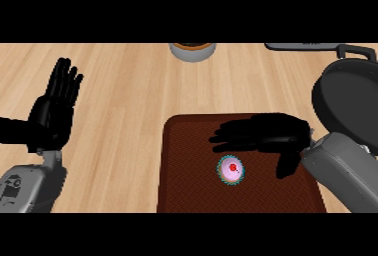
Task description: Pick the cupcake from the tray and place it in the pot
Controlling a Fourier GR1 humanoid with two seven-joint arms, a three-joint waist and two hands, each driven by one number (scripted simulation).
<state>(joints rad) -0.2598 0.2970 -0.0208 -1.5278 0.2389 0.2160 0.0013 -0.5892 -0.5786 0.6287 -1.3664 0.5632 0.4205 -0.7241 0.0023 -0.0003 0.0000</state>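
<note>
The cupcake [231,170] sits on the tray [188,200], not yet grasped; the right hand [266,134] hovers open just beside it; the pot [345,97] stands rightward on the table [125,85]; grasping, lifting and placing remain.

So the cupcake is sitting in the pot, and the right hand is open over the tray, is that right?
Not quite. The head view shows the cupcake lying on the tray, just below the right hand, not in the pot at the right. That hand is indeed open over the tray.
</note>
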